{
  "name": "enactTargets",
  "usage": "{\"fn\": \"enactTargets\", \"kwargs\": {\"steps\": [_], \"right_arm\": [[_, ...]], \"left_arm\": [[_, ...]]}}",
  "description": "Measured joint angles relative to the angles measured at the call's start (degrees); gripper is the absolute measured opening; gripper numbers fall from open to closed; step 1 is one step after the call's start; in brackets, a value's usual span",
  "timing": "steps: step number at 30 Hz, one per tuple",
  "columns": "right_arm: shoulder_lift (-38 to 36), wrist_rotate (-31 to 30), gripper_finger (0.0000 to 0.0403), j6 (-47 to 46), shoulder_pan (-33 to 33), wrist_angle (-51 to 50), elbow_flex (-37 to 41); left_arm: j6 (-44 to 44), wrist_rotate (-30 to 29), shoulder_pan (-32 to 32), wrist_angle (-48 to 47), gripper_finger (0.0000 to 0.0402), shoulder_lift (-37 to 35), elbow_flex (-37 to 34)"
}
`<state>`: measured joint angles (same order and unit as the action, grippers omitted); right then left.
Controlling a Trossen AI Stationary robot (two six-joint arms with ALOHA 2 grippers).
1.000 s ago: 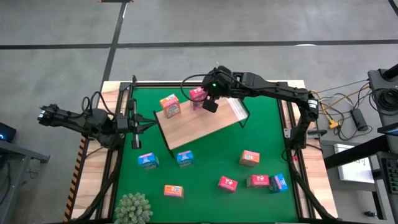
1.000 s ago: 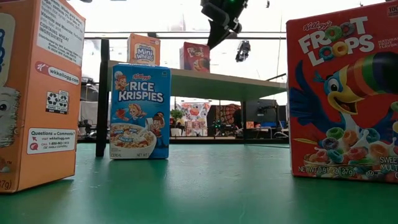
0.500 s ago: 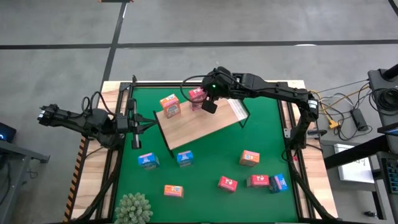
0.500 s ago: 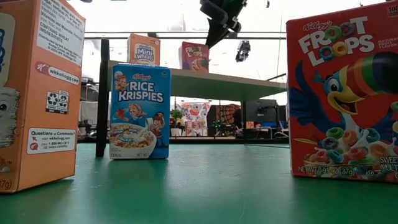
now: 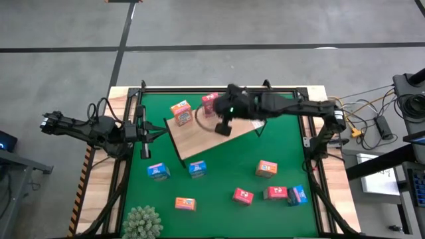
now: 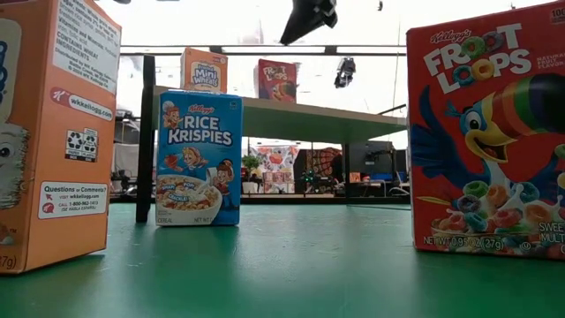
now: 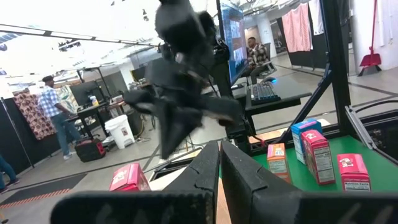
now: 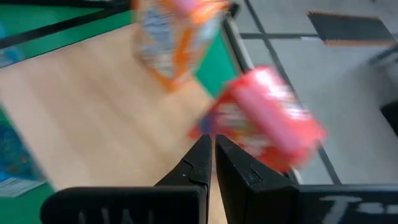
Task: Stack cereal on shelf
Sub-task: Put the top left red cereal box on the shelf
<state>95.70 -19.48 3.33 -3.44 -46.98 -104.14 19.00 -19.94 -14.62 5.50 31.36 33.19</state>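
The shelf (image 5: 216, 138), a light-wood board with dark edges, stands raised over the green mat. An orange cereal box (image 5: 180, 113) and a pink-red one (image 5: 210, 101) stand upright on its far part; the low view shows them as orange (image 6: 203, 71) and pink-red (image 6: 277, 81). My right gripper (image 5: 223, 127) hangs shut over the board, near of the pink-red box and touching nothing; its wrist view shows the shut gripper (image 8: 211, 155) before both boxes. My left gripper (image 5: 154, 132) waits shut at the shelf's left end, with nothing between its tips (image 7: 219, 163).
Several more boxes stand on the mat's near half: blue (image 5: 158, 171), blue (image 5: 197, 170), orange (image 5: 266, 168), orange (image 5: 185, 204), pink-red (image 5: 243, 196), pink-red (image 5: 275, 193), blue (image 5: 299, 194). A fuzzy green plant (image 5: 143, 222) sits at the near left corner.
My right gripper has drawn away from the pink-red box toward the table's near edge, out over the board, staying shut. Both boxes on the shelf have kept their places.
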Motion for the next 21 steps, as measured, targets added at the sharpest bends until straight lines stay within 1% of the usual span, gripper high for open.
{"fn": "enactTargets", "kwargs": {"steps": [3,6,10,13,21], "right_arm": [[0.0,0.13,0.0012,0.44,1.42,7.04,7.33],[0.11,-0.21,0.0012,-0.74,1.42,15.34,15.22],[0.11,-4.42,0.0012,-1.31,0.29,24.54,22.99],[0.11,-5.59,0.0012,-1.92,-0.82,27.44,25.3],[0.11,-5.62,0.0012,-1.51,-2.47,29.63,25.55]], "left_arm": [[-0.08,0.0,-0.01,0.0,0.0,-0.01,0.0],[-0.28,0.0,-0.01,-0.09,0.0,-0.01,0.0],[-0.39,0.0,-0.01,-0.13,0.0,-0.01,0.0],[-0.22,0.0,-0.01,-0.13,0.0,-0.01,0.0],[0.2,0.0,-0.01,-0.15,0.0,-0.01,0.0]]}}
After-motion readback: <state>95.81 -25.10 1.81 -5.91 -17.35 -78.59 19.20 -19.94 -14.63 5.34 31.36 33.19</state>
